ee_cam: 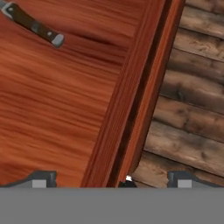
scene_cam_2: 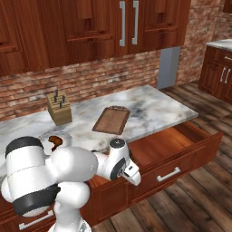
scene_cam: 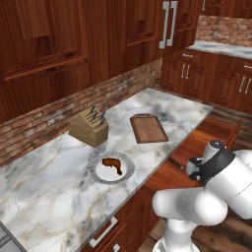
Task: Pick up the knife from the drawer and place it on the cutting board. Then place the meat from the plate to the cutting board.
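Nothing done yet: knife (ee_cam: pixel 33 25) in drawer (scene_cam_2: pixel 167 149), meat (scene_cam: pixel 112 164) on plate (scene_cam: pixel 100 175), cutting board (scene_cam: pixel 148 128) bare; gripper (ee_cam: pixel 111 181) spread wide, empty.

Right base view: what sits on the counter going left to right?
Plate with the meat → knife block → cutting board. The open drawer lies farther right, below the counter edge.

- The marble counter (scene_cam: pixel 54 197) carries the cutting board (scene_cam: pixel 148 128), the plate (scene_cam: pixel 111 168) and a knife block (scene_cam: pixel 89 126).
- The open drawer (scene_cam_2: pixel 181 149) holds the knife (ee_cam: pixel 33 25) on its orange-brown floor.
- A plank floor (ee_cam: pixel 192 100) lies beside the drawer.
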Motion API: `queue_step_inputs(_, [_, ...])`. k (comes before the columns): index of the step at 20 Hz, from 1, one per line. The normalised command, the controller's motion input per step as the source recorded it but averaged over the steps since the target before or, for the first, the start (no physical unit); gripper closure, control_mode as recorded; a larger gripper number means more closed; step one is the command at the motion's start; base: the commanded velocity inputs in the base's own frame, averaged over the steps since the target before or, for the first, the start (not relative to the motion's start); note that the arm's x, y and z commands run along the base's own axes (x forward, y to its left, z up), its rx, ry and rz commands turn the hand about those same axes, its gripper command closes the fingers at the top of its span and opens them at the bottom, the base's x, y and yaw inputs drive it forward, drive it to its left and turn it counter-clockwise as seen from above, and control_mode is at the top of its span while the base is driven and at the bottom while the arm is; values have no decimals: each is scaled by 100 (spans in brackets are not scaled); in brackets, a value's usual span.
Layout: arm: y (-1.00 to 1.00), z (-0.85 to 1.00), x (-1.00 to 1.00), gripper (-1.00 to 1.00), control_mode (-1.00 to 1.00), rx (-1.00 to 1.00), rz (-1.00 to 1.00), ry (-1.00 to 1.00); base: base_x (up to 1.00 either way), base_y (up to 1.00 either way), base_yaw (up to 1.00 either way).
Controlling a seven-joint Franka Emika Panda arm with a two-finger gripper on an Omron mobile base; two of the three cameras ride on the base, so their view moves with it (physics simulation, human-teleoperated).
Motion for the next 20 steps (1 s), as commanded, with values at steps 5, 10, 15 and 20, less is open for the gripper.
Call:
queue_step_inputs(5, [-21, -40, 1, -100, -100, 3, 0, 0, 0, 0, 0])
queue_step_inputs(10, [-56, -37, -14, -100, -100, 6, 0, 0, 0, 0, 0])
queue_step_inputs(15, [-88, -30, -48, -100, -100, 9, -1, 1, 0, 0, 0])
queue_step_inputs(20, [-100, -22, -76, -100, -100, 16, -6, 5, 0, 0, 0])
